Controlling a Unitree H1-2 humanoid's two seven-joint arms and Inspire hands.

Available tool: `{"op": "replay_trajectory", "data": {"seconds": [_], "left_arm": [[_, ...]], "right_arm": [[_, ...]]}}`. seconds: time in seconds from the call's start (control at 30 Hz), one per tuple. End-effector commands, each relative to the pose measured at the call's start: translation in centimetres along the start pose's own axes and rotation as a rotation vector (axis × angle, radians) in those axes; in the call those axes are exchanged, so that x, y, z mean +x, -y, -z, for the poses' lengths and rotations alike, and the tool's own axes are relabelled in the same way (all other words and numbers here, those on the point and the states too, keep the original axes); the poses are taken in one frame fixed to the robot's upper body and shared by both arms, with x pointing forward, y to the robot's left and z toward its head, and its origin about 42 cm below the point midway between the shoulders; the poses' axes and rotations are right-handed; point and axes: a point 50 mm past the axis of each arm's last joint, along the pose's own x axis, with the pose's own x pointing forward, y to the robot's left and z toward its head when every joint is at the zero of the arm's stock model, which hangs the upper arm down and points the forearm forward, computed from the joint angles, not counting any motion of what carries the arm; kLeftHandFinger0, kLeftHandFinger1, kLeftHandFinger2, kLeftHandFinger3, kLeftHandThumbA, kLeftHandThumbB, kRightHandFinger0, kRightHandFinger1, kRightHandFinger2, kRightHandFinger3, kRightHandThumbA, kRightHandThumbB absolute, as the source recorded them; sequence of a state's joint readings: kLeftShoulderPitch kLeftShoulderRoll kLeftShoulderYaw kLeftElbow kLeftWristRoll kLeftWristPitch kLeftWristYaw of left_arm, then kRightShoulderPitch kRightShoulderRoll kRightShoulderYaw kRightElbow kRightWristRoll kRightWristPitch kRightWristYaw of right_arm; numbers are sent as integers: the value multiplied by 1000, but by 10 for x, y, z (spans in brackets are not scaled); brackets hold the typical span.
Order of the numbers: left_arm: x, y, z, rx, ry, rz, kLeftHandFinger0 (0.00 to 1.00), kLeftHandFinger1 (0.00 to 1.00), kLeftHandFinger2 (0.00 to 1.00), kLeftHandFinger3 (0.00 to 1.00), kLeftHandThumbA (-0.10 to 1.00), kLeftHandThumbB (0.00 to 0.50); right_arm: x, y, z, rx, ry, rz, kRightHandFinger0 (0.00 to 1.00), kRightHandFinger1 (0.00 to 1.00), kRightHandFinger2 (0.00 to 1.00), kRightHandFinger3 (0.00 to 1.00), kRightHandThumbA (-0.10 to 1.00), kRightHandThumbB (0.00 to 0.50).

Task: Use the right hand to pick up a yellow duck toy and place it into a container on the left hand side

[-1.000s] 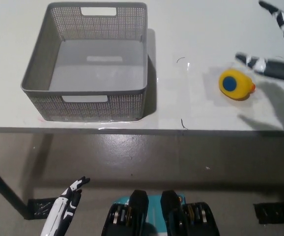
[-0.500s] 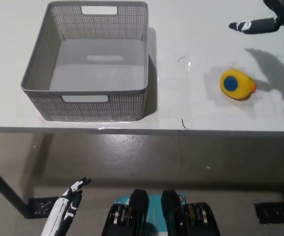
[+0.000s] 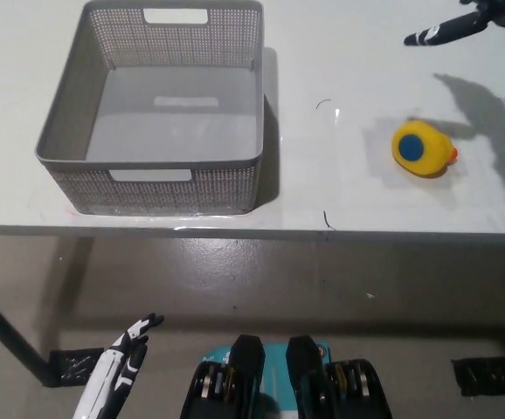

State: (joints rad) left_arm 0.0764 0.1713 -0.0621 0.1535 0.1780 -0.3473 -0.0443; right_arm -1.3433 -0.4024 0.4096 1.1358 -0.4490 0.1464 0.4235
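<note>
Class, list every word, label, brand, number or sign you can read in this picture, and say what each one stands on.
None: no readable text shows in this view.
Grey basket: a pale patch on its floor, no writing legible.
Yellow duck toy: a blue round spot, not a letter or number.
White table: small dark marks only, not text.

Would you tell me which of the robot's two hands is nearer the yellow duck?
The black right hand, above the table's far right, beyond the yellow duck. The white left hand hangs below the table edge.
</note>
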Motion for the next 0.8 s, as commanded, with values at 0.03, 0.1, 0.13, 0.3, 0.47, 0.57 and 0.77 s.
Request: {"op": "replay_trajectory", "data": {"seconds": [0.03, 0.1, 0.13, 0.3, 0.47, 0.57, 0.77], "left_arm": [[3, -6, -11, 15, 67, 13, 1000, 1000, 1000, 1000, 1000, 349], [4, -6, -12, 17, 67, 12, 1000, 1000, 1000, 1000, 1000, 350], [5, -6, -12, 16, 69, 11, 1000, 1000, 1000, 1000, 1000, 358], [4, -4, -10, 12, 69, 8, 1000, 1000, 1000, 1000, 1000, 353], [5, -4, -11, 14, 74, 14, 1000, 1000, 1000, 1000, 1000, 340], [6, -5, -11, 8, 73, 10, 1000, 1000, 1000, 1000, 1000, 349], [7, -7, -13, 19, 80, 2, 1000, 1000, 1000, 1000, 1000, 341]], "right_arm": [[-5, 24, -26, 53, 110, -5, 1000, 1000, 1000, 1000, 868, 500], [-4, 19, -27, 55, 123, -15, 1000, 1000, 1000, 1000, 867, 500], [-3, 16, -29, 60, 131, -24, 1000, 1000, 1000, 1000, 865, 500], [2, 1, -32, 47, 133, -62, 1000, 1000, 1000, 1000, 892, 500], [6, -12, -27, -2, 134, -86, 1000, 1000, 1000, 1000, 946, 500], [8, -18, -23, 0, 127, -96, 1000, 1000, 1000, 1000, 920, 500], [11, -25, -18, -9, 111, -106, 1000, 1000, 1000, 1000, 853, 500]]}}
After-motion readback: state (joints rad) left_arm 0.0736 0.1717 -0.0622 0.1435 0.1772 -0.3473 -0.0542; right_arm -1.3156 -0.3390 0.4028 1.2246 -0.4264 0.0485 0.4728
